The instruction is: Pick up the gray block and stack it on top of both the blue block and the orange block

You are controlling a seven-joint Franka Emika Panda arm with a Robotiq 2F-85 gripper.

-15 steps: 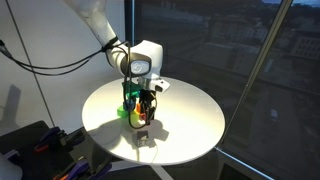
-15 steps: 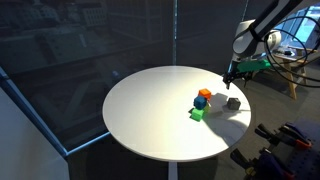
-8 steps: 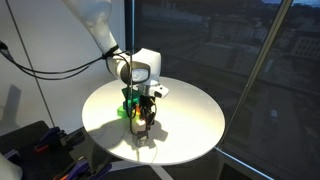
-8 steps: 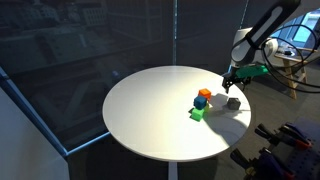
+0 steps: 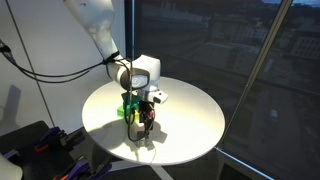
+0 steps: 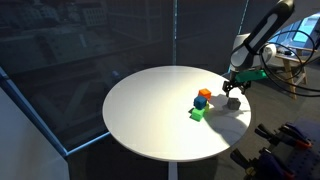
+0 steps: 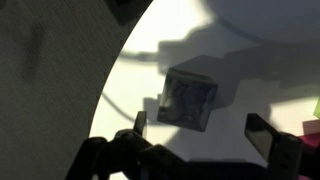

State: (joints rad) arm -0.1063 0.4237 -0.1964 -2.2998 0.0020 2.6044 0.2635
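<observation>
The gray block (image 6: 232, 102) sits on the white round table (image 6: 150, 120), near its edge. In the wrist view the gray block (image 7: 190, 95) lies just ahead of my open, empty gripper (image 7: 200, 130), between the lines of its two fingers and a little to one side. In an exterior view my gripper (image 6: 236, 90) hangs just above the block. The blue block sits on top of the green block, a short way from the gray block. In an exterior view my gripper (image 5: 143, 118) hides most of the blocks.
An orange cube lies beside the stack and also shows in an exterior view (image 5: 126, 109). The table edge (image 7: 110, 90) runs close to the gray block. Dark glass walls stand behind the table. Clamps sit on a dark stand beside it, and cables hang from my arm.
My gripper has come down closer over the gray block. The blocks have not moved.
</observation>
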